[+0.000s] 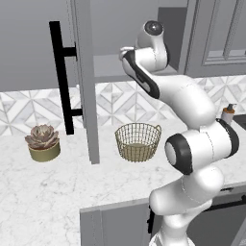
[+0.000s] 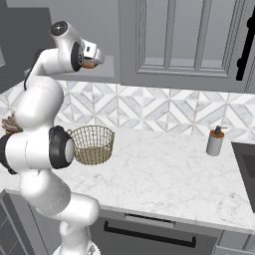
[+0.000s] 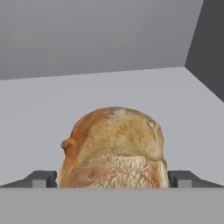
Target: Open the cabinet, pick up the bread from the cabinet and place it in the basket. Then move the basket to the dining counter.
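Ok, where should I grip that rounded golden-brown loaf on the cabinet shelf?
Across the rounded golden-brown loaf's lower flanks, coming straight in from the open front. It sits between the open gripper fingertips, and its domed top would let higher pads slip.

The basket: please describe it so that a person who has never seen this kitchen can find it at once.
Find the white marble worktop below the geometric-tiled backsplash. The basket stands on it, just right of the open cabinet door. It is round, tan-gold wire mesh; the succulent pot to its left is squat and solid, and the soap dispenser is slim.
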{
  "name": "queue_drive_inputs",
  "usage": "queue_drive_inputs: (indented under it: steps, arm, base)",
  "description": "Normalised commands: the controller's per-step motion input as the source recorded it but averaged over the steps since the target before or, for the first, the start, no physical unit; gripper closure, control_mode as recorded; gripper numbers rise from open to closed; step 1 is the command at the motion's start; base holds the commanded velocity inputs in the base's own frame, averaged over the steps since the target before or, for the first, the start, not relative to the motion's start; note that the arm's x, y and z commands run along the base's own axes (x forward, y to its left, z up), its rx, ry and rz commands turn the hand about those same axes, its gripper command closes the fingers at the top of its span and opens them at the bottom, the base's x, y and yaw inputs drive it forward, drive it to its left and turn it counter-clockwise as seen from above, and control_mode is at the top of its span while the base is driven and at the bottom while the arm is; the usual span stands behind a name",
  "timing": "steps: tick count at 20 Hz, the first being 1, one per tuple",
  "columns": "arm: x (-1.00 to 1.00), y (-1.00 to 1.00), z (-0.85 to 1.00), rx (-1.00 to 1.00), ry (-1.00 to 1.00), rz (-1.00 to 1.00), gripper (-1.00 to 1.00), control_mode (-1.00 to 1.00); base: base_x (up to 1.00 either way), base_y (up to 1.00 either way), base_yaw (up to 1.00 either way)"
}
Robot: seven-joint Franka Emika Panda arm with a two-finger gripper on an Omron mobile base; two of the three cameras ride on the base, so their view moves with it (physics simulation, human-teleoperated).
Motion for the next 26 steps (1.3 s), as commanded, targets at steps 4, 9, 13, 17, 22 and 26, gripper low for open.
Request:
queue_drive_inputs:
  steps: [4, 9, 13, 17, 22, 26]
  arm:
    - [0.20, 0.00, -0.11, 0.00, 0.00, 0.00, -1.00, -1.00]
    - [0.11, 0.00, -0.17, 0.00, 0.00, 0.00, 1.00, -1.00]
    - [0.00, 0.00, 0.00, 0.00, 0.00, 0.00, 1.00, -1.00]
    - [-0.03, 0.00, 0.00, 0.00, 0.00, 0.00, 1.00, -1.00]
    - [-0.29, 0.00, 0.00, 0.00, -0.05, 0.00, 1.00, -1.00]
    - [-0.84, 0.11, 0.00, 0.00, -0.13, 0.00, 1.00, -1.00]
  base:
    - [0.00, 0.00, 0.00]
    - [0.00, 0.00, 0.00]
    - [0.00, 0.00, 0.00]
    - [0.00, 0.00, 0.00]
    - [0.00, 0.00, 0.00]
    - [0.00, 0.00, 0.00]
